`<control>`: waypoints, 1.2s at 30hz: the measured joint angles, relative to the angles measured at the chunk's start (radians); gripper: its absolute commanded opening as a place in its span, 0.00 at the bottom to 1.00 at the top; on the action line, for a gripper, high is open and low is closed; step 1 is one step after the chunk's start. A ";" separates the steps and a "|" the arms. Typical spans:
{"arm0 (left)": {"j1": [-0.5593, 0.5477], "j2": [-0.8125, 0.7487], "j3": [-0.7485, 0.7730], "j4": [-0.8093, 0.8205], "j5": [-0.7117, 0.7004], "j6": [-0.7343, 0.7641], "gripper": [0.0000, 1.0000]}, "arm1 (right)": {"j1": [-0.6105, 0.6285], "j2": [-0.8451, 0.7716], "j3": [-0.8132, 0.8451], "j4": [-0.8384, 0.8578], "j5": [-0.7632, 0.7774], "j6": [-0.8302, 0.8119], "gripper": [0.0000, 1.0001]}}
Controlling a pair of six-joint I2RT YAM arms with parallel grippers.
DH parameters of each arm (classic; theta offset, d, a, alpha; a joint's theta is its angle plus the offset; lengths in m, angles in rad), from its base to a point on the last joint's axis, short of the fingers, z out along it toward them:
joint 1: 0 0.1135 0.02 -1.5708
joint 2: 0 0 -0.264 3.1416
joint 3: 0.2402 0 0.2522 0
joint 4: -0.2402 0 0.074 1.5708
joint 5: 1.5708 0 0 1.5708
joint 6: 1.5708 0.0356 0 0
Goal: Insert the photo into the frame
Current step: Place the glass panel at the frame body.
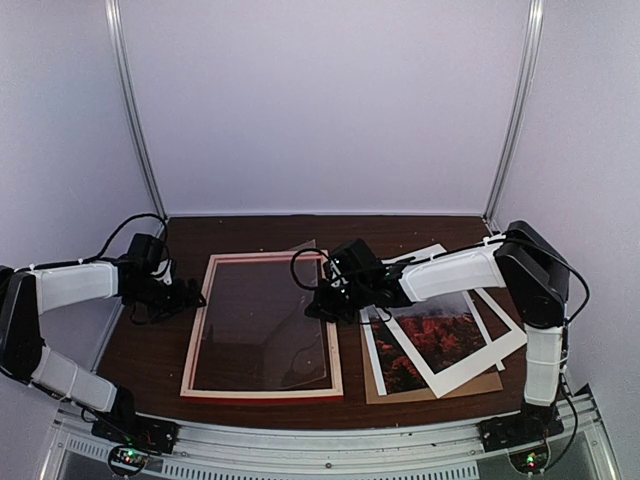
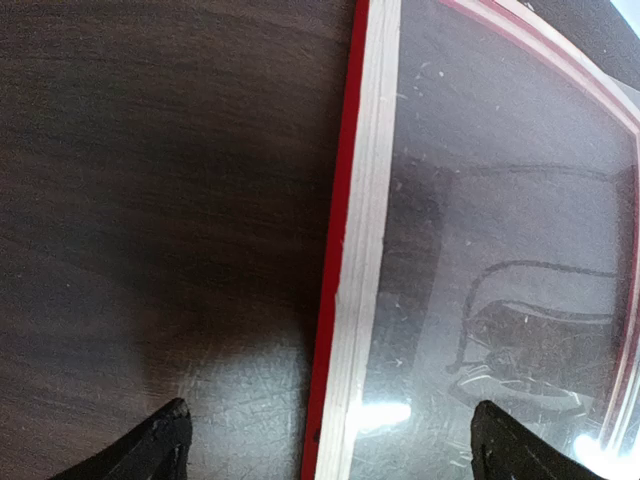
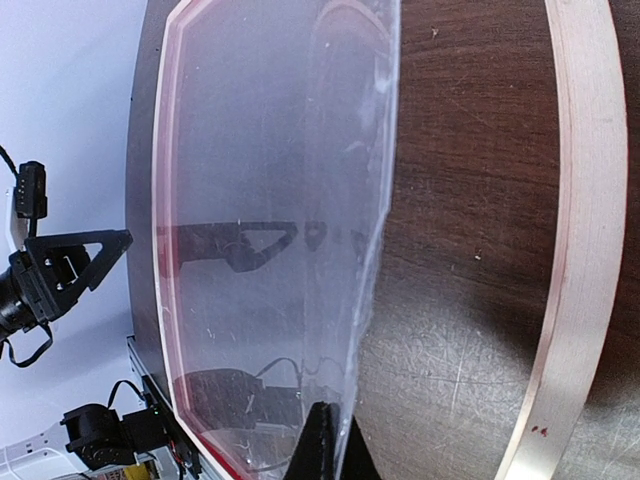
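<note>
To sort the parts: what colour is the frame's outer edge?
The frame edge is bright red; the left wrist view shows it best.

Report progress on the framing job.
Done: frame lies back-up on the table. In hand: right gripper pinches the sheet, askew over the frame; left gripper open beside its left rail. Left: photo, lying outside to the right, must go in.

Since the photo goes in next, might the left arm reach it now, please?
Probably not easily: the photo lies beyond the frame, and the right gripper, shut on the clear sheet, stands between. The left gripper hovers open over the frame's left rail.
</note>
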 measured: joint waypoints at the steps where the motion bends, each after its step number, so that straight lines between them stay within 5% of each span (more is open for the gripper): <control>1: 0.000 0.000 0.000 -0.002 -0.002 0.000 0.98 | 0.000 0.000 0.000 0.000 0.000 0.002 0.00; 36: 0.000 -0.017 0.001 -0.013 -0.023 0.008 0.98 | 0.000 0.000 -0.009 0.000 0.018 0.015 0.00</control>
